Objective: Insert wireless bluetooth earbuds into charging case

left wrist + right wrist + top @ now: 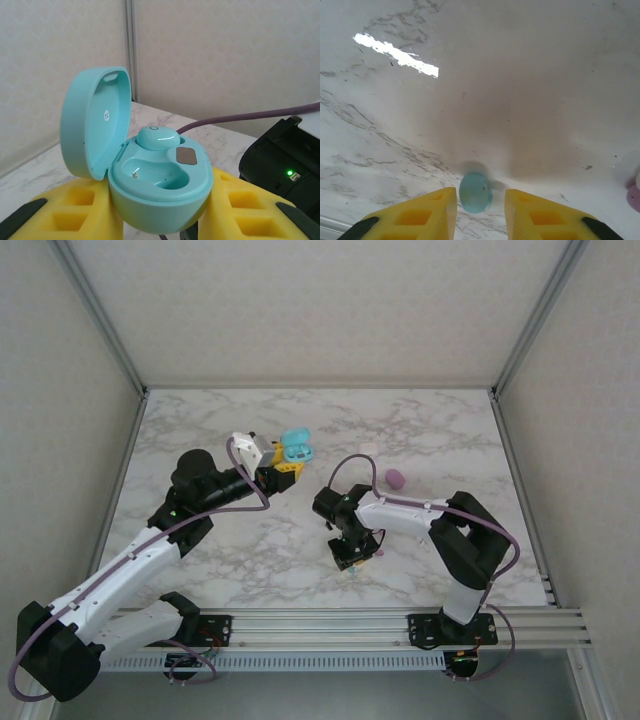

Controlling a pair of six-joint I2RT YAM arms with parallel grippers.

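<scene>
Straddling a teal earbud, the right tool points down at the marble counter. Its yellow fingers stand apart, one on each side of the bud. One finger is nearly against it, and a strip of counter shows between the bud and the other finger, so this tool is open and not yet gripping. The bud is a small, glossy, rounded pebble of pale blue-green, lying on the counter. Off to one side, at the edge of the right wrist view, sits a pink object, too cropped to identify.

Farther out, the left tool is closed on the charging case, its yellow fingers pressed against the case's two sides. The case is teal and oval, with its lid hinged open and standing upright. The nearer socket is empty and shiny, with a small metal contact. A second earbud of the same teal sits in the farther socket, dome up, with a tiny ring mark on top.

Beyond the right tool, a purple oval case lies on the counter, well apart.
</scene>
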